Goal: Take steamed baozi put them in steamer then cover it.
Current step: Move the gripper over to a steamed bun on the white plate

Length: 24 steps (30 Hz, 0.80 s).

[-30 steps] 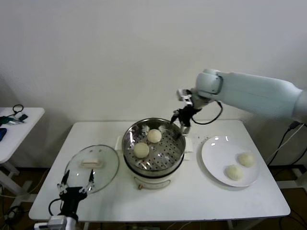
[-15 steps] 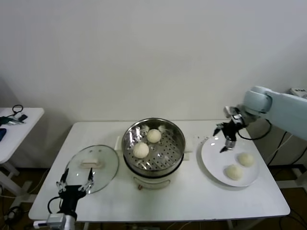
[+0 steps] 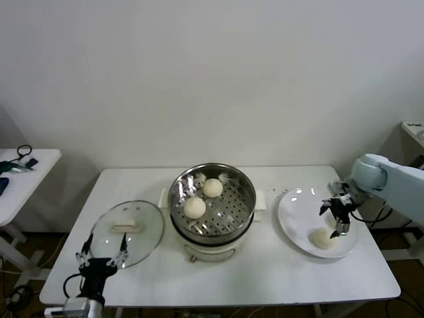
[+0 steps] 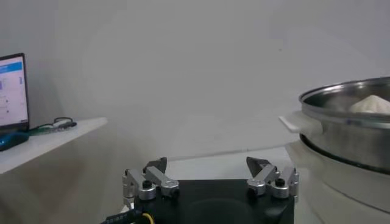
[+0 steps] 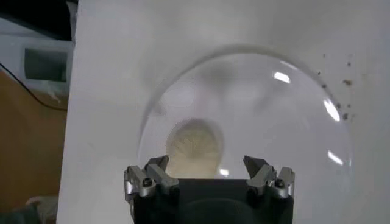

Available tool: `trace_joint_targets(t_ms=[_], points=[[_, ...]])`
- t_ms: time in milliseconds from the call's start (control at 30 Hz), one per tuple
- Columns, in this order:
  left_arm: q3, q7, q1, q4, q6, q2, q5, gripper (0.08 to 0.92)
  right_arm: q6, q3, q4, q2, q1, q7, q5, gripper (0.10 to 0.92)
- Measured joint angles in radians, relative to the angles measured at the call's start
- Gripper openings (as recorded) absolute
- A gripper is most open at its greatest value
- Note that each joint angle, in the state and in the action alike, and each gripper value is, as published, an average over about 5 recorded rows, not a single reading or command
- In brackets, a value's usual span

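Right gripper (image 3: 338, 216) is hovering over the plate (image 3: 295, 215) with jaws spread wide, gripping nothing, right above one baozi (image 5: 194, 146). Two baozi are sitting in the steamer (image 3: 212, 199); cover (image 3: 127, 230) is lying on the table left of it. Left gripper (image 3: 104, 255) is idling near the cover, jaws wide, empty.

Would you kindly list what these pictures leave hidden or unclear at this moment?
- Plate, head view: the right gripper hangs over it, open; one baozi shows, and any other under the gripper is hidden.
- Right wrist view: the baozi is partly cut off by the gripper body.
- Steamer, left wrist view: cut by the edge; its rim hides most of the inside.
- Cover, left wrist view: not seen.
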Motion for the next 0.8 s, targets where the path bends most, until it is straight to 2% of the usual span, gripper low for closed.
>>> trace_joint_targets(t_ms=[500,800], points=[[0.0,0.001,0.007,0.011,-0.003,-0.002,0.012,0.823,0.012,0.071,-0.074,0.057,-0.112,-0.005,-0.069,0.813],[0.001,0.0,0.008,0.013,-0.005,-0.002,0.013,0.823,0.02,0.077,-0.099,0.074,-0.119,-0.015,-0.086,0.703]])
